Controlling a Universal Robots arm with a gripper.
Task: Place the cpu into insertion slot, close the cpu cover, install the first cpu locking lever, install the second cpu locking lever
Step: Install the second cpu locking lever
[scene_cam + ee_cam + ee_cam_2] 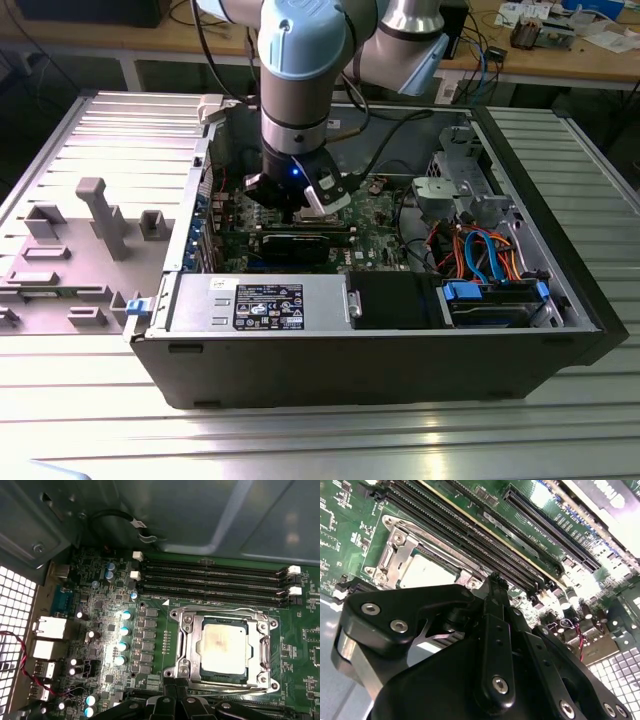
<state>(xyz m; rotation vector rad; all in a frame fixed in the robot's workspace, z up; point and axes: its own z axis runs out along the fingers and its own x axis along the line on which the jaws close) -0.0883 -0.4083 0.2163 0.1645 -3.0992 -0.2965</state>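
Observation:
The cpu lies flat in the insertion slot on the green board, its silver top showing. The cpu cover lies down over it, framing the chip through its window. Thin metal lever rods run along the socket's edges. My gripper hovers just beside the socket, its black fingers close together with nothing between them. The second wrist view has the cpu and cover just beyond my fingertip. In the exterior view my gripper hangs low inside the open computer case.
Long black memory slots run next to the socket, with capacitors and rear ports on its other side. A black card, power supply, drive cage and cables crowd the case. A grey fixture stands at the exterior view's left.

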